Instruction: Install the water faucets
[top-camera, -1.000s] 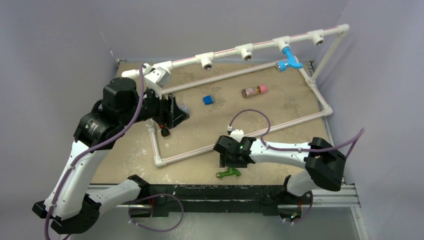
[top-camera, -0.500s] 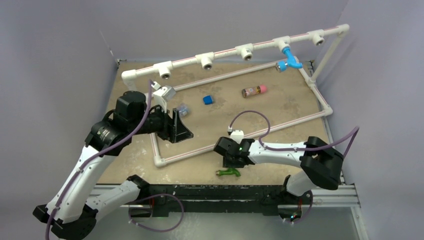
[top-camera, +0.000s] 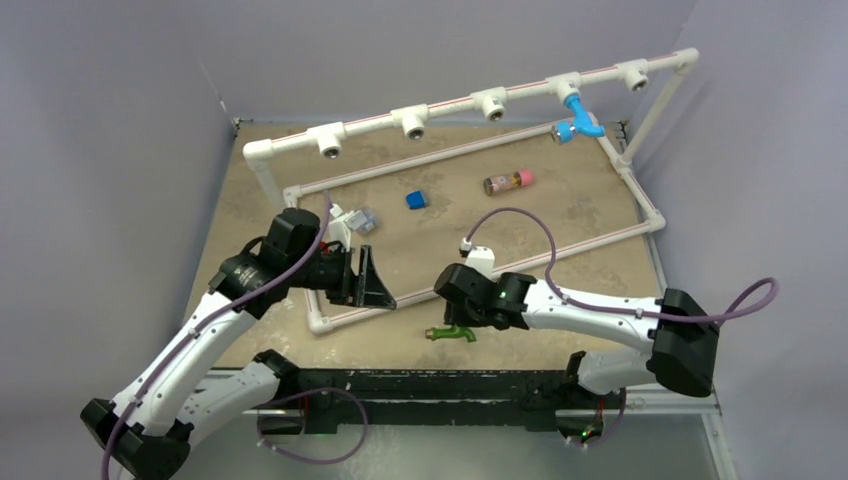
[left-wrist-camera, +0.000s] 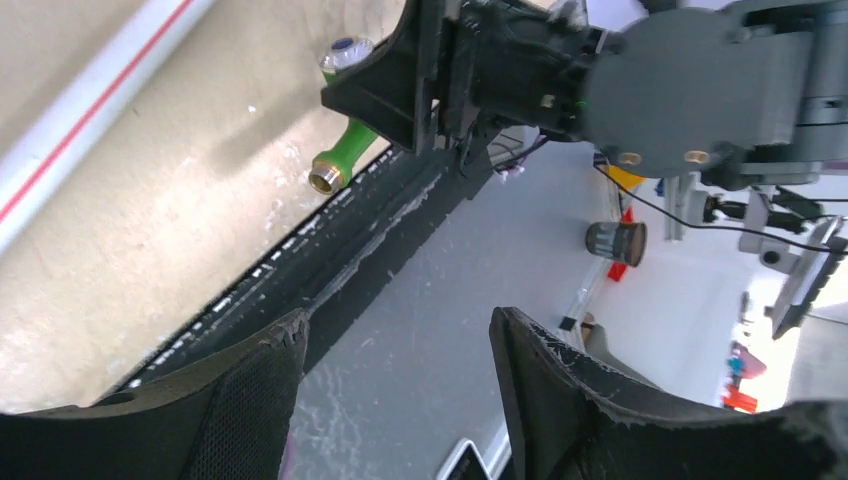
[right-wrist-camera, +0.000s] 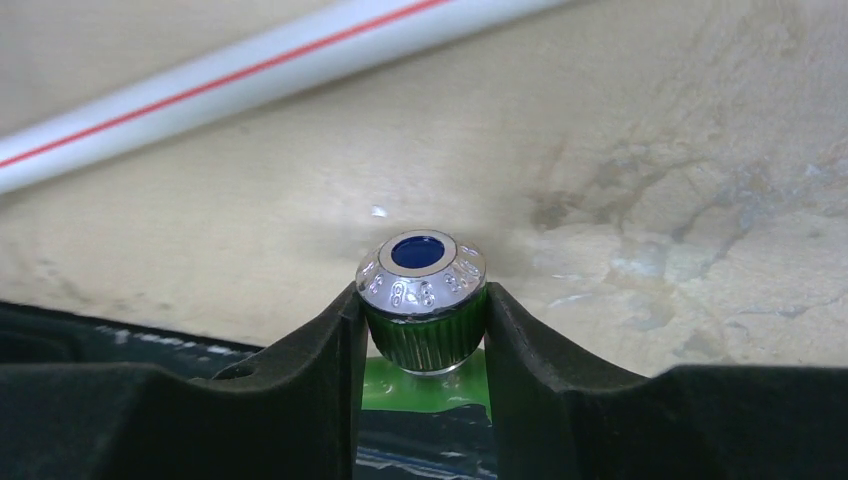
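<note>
The green water faucet (top-camera: 450, 334) is near the table's front edge, and my right gripper (top-camera: 463, 318) is shut on it. In the right wrist view the fingers (right-wrist-camera: 330, 350) clamp its ribbed green knob (right-wrist-camera: 423, 318) just under the silvery cap with a blue centre. In the left wrist view the same faucet (left-wrist-camera: 343, 160) shows its brass end below the right gripper. The light blue faucet (top-camera: 581, 113) hangs from a T-fitting on the raised white pipe at the back right. My left gripper (top-camera: 374, 284) is open and empty over the pipe frame's near left corner, with its fingers (left-wrist-camera: 250, 390) wide apart.
A white pipe frame (top-camera: 450, 150) lies on the tan board, and its raised rail carries several T-fittings (top-camera: 412, 122). A pink-capped brown cylinder (top-camera: 508, 181), a small blue block (top-camera: 416, 199) and a small grey-blue piece (top-camera: 365, 219) lie inside the frame.
My left arm swung from the back left down to the frame's near left corner. My right gripper closed on the green faucet and shifted it slightly up and away from the edge.
</note>
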